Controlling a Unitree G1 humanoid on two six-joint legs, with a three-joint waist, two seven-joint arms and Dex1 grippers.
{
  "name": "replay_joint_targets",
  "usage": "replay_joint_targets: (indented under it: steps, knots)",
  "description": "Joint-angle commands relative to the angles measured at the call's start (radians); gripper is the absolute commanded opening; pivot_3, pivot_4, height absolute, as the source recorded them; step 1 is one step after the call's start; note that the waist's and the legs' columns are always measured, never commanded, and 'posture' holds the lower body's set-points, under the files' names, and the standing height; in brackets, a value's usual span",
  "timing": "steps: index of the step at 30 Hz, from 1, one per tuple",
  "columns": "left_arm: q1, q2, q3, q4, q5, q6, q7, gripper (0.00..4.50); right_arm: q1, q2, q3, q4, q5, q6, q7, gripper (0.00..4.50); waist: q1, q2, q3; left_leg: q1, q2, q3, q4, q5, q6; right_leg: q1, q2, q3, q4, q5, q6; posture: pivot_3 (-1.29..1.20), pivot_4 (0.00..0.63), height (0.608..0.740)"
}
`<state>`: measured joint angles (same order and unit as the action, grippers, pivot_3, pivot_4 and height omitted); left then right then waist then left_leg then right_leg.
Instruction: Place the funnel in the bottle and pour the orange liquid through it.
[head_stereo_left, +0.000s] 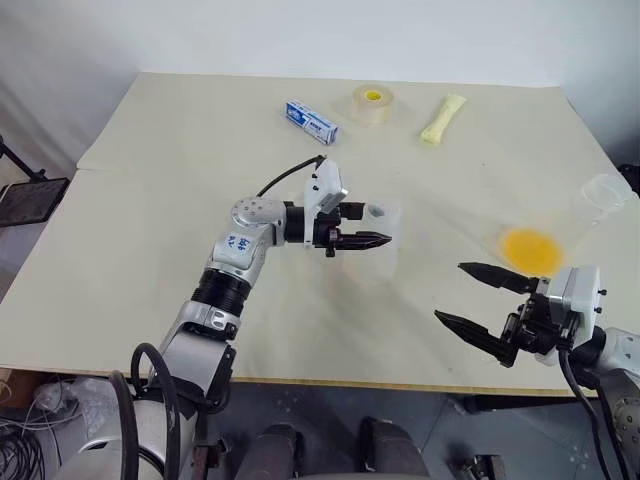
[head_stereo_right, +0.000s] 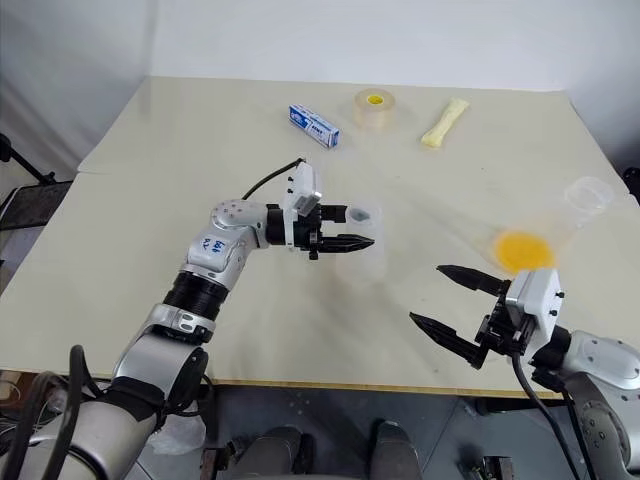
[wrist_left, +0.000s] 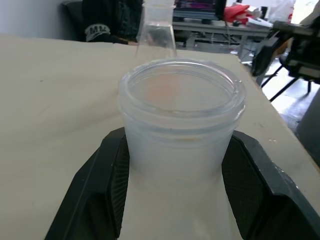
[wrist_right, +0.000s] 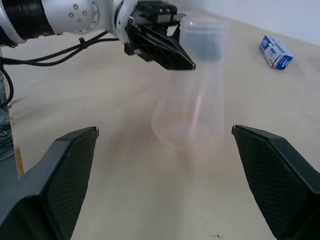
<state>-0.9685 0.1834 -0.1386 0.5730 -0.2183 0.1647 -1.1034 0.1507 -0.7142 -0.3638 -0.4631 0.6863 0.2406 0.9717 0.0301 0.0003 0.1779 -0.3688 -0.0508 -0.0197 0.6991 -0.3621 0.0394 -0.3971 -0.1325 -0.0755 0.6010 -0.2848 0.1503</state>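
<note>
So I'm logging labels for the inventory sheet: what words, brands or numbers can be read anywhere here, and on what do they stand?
Small blue and white box at the table's far side: print on it, too small to read.
Left forearm: a few blue marks, too blurred to read.
Dark garment beyond the table, left wrist view: pale letters, not clear enough to quote.
Nothing else carries legible text.

Left gripper (head_stereo_left: 372, 239) at table (head_stereo_left: 150, 200) centre, fingers level, closed around neck of bottle (head_stereo_left: 384, 238). Right gripper (head_stereo_left: 477, 298) near front right edge, fingers spread wide, nothing between them. Orange liquid (head_stereo_left: 528, 249) in tilted clear cup (head_stereo_left: 590, 205) just beyond it. Along far edge: blue-white box (head_stereo_left: 311, 120), tape roll (head_stereo_left: 372, 104), pale yellow packet (head_stereo_left: 443, 118).
</note>
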Motion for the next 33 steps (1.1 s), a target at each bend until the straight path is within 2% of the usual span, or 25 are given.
replay_joint_targets:
  steps: [1, 3, 9, 10, 17, 25, 33]
  knots:
    - [-0.022, -0.009, -0.010, -0.001, 0.017, -0.033, 0.005, 2.29, 0.001, 0.009, -0.016, -0.029, -0.004, -0.024, -0.008, 4.50, 0.000, 0.000, 0.000, 0.000, 0.000, 0.000, 0.000, 0.000, 0.000, 0.000, 0.000, 0.000, 0.000, 0.000, 0.000, 0.00, 0.150, 0.740]
    - [-0.012, -0.009, -0.018, 0.002, 0.028, -0.040, 0.003, 2.29, 0.002, 0.012, -0.016, -0.031, -0.007, -0.027, -0.012, 4.50, 0.000, 0.000, 0.000, 0.000, 0.000, 0.000, 0.000, 0.000, 0.000, 0.000, 0.000, 0.000, 0.000, 0.000, 0.000, 0.00, 0.150, 0.740]
    - [-0.005, -0.014, -0.026, -0.004, 0.038, -0.020, 0.026, 4.28, 0.004, 0.009, -0.023, -0.031, -0.014, -0.026, -0.014, 4.50, 0.000, 0.000, 0.000, 0.000, 0.000, 0.000, 0.000, 0.000, 0.000, 0.000, 0.000, 0.000, 0.000, 0.000, 0.000, 0.00, 0.150, 0.740]
    - [-0.004, -0.014, -0.026, -0.008, 0.036, -0.017, 0.026, 4.48, 0.003, 0.008, -0.025, -0.032, -0.013, -0.025, -0.015, 4.50, 0.000, 0.000, 0.000, 0.000, 0.000, 0.000, 0.000, 0.000, 0.000, 0.000, 0.000, 0.000, 0.000, 0.000, 0.000, 0.00, 0.150, 0.740]
    - [0.001, 0.006, -0.022, -0.057, 0.021, 0.051, 0.022, 4.48, -0.003, -0.007, -0.038, -0.030, -0.007, -0.017, -0.010, 4.50, 0.000, 0.000, 0.000, 0.000, 0.000, 0.000, 0.000, 0.000, 0.000, 0.000, 0.000, 0.000, 0.000, 0.000, 0.000, 0.00, 0.150, 0.740]
    - [-0.017, 0.081, -0.030, -0.122, 0.048, 0.125, 0.030, 4.48, -0.016, -0.038, -0.059, -0.013, 0.002, -0.005, 0.011, 4.50, -0.001, 0.000, 0.000, 0.000, 0.000, 0.000, 0.000, 0.000, 0.000, 0.000, 0.000, 0.000, 0.001, 0.000, 0.000, 0.00, 0.150, 0.740]
    - [0.024, 0.173, 0.049, -0.280, -0.044, 0.285, 0.034, 4.48, -0.031, -0.052, -0.068, 0.006, 0.003, 0.005, 0.034, 4.50, -0.003, 0.000, 0.000, 0.000, 0.000, -0.001, 0.000, 0.000, 0.000, 0.000, 0.000, 0.000, 0.001, 0.000, 0.000, 0.00, 0.150, 0.740]
